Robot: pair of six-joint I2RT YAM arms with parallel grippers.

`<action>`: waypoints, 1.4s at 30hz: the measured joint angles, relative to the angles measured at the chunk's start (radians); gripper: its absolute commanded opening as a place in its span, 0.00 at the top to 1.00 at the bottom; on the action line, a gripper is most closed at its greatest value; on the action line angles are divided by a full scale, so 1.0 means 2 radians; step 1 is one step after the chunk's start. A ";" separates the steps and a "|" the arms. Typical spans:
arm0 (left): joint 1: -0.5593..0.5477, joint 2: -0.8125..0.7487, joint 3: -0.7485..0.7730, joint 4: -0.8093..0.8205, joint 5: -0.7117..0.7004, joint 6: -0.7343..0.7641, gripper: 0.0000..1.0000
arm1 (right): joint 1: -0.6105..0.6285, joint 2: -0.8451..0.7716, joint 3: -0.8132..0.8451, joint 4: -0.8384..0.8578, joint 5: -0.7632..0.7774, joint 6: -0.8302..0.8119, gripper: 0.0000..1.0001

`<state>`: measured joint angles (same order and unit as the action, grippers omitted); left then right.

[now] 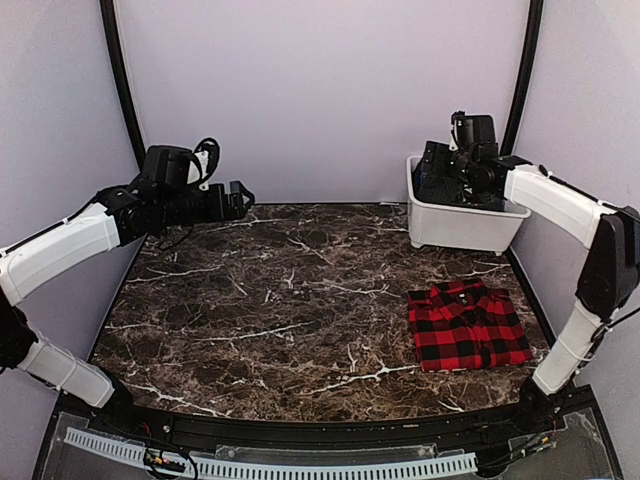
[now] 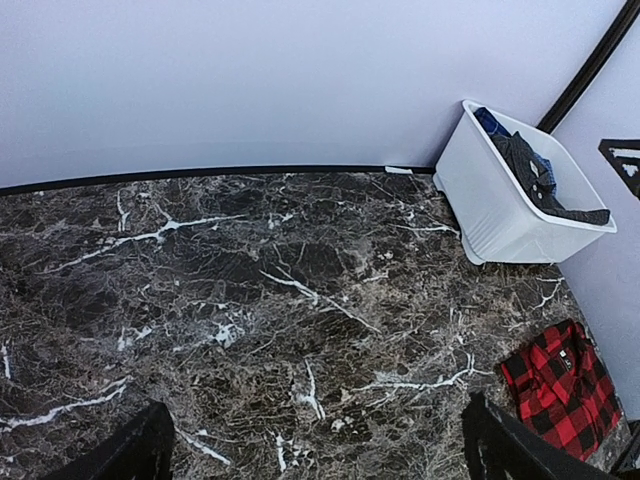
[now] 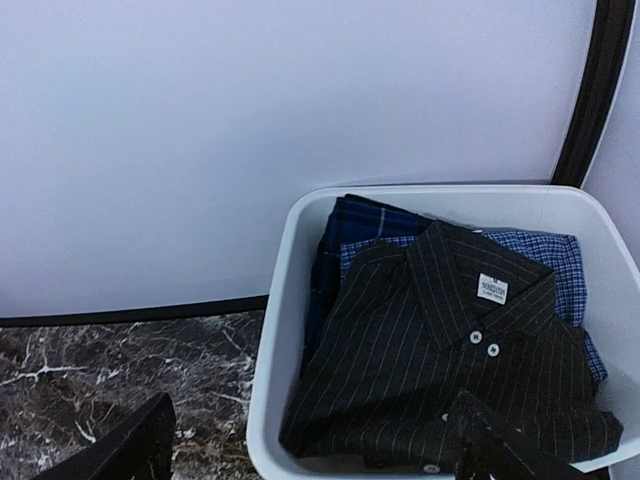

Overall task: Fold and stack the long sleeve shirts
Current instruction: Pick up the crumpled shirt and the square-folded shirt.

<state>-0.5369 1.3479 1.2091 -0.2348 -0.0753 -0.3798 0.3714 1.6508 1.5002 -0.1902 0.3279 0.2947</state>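
My right fingers (image 3: 118,452) stand wide apart with nothing between them. My right gripper (image 3: 315,450) hangs just above the white bin (image 3: 268,330). In the bin the charcoal pinstriped shirt (image 3: 430,350) lies on top, its collar toward the bin's far wall, over blue checked cloth (image 3: 560,268). My left gripper (image 2: 320,455) is spread wide too, and empty. It hangs well to the left of the bin, above the marble table (image 2: 250,290). The red-and-black plaid shirt (image 1: 467,325) lies folded on the table, just in front of the bin.
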 measured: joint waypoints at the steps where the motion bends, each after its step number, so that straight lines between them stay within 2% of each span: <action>1: 0.000 0.000 0.000 0.000 0.004 0.000 0.01 | -0.009 0.015 0.017 -0.008 -0.001 0.002 0.13; 3: 0.000 -0.001 0.000 -0.001 0.010 0.001 0.01 | -0.032 0.053 0.063 -0.032 -0.010 0.011 0.15; 12: 0.000 -0.014 0.000 -0.002 0.030 0.002 0.01 | -0.094 0.208 0.226 -0.119 -0.008 0.010 0.11; 16: 0.000 -0.015 0.000 -0.002 0.041 0.002 0.01 | -0.107 0.260 0.258 -0.128 -0.010 0.008 0.12; 19: 0.000 -0.015 0.000 -0.002 0.049 0.002 0.01 | -0.116 0.302 0.288 -0.129 -0.015 0.011 0.17; 26: 0.000 -0.015 0.000 -0.002 0.059 0.001 0.01 | -0.130 0.358 0.307 -0.099 -0.044 0.024 0.40; 28: 0.000 -0.015 0.000 -0.004 0.061 0.000 0.01 | -0.131 0.364 0.309 -0.089 -0.052 0.031 0.53; 31: 0.000 -0.015 0.001 -0.009 0.061 -0.001 0.01 | -0.132 0.372 0.325 -0.078 -0.067 0.031 0.82; 33: 0.000 -0.015 0.003 -0.013 0.061 -0.003 0.01 | -0.132 0.377 0.335 -0.072 -0.077 0.027 0.97; 34: 0.000 -0.015 0.004 -0.015 0.061 -0.003 0.01 | -0.132 0.379 0.339 -0.071 -0.082 0.023 1.00; 42: 0.000 -0.015 0.011 -0.015 0.061 -0.004 0.01 | -0.132 0.384 0.371 -0.068 -0.098 0.012 1.00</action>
<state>-0.5365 1.3186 1.2316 -0.2653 0.0475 -0.3878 0.1074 2.4180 2.2429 -0.3267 0.1322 0.3183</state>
